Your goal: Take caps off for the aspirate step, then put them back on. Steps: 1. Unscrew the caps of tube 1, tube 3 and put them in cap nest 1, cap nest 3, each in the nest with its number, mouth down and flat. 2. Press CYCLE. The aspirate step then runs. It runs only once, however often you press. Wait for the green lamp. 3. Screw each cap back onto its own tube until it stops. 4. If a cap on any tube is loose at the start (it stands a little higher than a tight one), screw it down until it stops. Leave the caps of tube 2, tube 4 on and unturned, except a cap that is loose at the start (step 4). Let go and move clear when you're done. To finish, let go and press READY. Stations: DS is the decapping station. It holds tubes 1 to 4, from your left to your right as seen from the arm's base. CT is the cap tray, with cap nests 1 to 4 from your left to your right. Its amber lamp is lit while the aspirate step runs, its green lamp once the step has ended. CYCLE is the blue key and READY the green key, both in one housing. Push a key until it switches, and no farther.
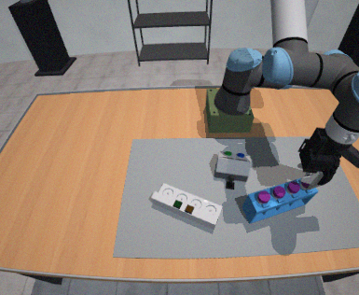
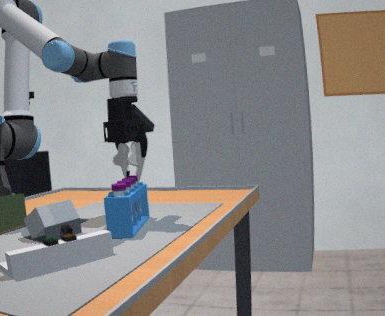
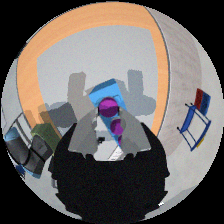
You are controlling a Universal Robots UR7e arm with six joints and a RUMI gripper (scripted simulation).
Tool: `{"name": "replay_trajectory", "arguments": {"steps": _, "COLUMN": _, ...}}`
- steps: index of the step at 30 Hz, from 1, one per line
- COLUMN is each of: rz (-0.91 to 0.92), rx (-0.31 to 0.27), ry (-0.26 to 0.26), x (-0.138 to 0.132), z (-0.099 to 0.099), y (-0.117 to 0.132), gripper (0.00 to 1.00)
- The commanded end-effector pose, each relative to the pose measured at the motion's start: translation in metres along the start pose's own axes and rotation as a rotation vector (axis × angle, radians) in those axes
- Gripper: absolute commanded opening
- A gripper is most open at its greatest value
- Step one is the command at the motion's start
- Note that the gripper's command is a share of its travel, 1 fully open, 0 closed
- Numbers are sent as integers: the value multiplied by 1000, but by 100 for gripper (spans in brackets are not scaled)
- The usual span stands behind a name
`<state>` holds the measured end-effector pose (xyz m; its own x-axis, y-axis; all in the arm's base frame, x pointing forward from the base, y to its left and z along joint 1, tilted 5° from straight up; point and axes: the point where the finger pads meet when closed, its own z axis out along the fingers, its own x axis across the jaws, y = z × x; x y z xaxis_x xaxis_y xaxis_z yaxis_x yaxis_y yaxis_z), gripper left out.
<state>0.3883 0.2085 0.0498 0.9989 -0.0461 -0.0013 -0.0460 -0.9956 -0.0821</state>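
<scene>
The blue decapping station [image 1: 277,207] [image 2: 127,212] [image 3: 107,92] stands on the grey mat [image 1: 170,238] with purple caps on its tubes. My gripper [image 1: 310,180] [image 2: 130,170] [image 3: 108,107] is down at the rack's end on the right of the top view, which is tube 1. It is shut on the cap of tube 1 [image 1: 305,185] [image 3: 107,107], which sits on its tube. The three other caps [image 1: 279,191] show free. The white cap tray [image 1: 202,216] [image 2: 57,255] lies left of the rack, its nests empty. Its lamps [image 1: 183,205] look unlit.
The grey key housing [image 1: 232,167] [image 2: 49,217] with the green key [image 1: 227,153] and the blue key [image 1: 241,155] stands behind the tray and rack. The arm's green base block [image 1: 227,119] is at the back of the table. The table edge [image 2: 182,240] runs close by the rack.
</scene>
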Motion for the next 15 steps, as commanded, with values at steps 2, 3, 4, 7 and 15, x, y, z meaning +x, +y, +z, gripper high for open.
{"name": "replay_trajectory", "arguments": {"steps": 2, "rz": -278, "rx": 4, "ry": 0, "x": 0, "z": -1, "y": 0, "gripper": 0}}
{"name": "replay_trajectory", "arguments": {"steps": 3, "rz": -328, "rx": 4, "ry": 0, "x": 0, "z": -1, "y": 0, "gripper": 0}}
{"name": "replay_trajectory", "arguments": {"steps": 4, "rz": -378, "rx": 4, "ry": 1, "x": 0, "z": -1, "y": 0, "gripper": 0}}
{"name": "replay_trajectory", "arguments": {"steps": 7, "rz": -528, "rx": 4, "ry": 1, "x": 0, "z": -1, "y": 0, "gripper": 0}}
{"name": "replay_trajectory", "arguments": {"steps": 15, "rz": -828, "rx": 4, "ry": 2, "x": 0, "z": -1, "y": 0, "gripper": 0}}
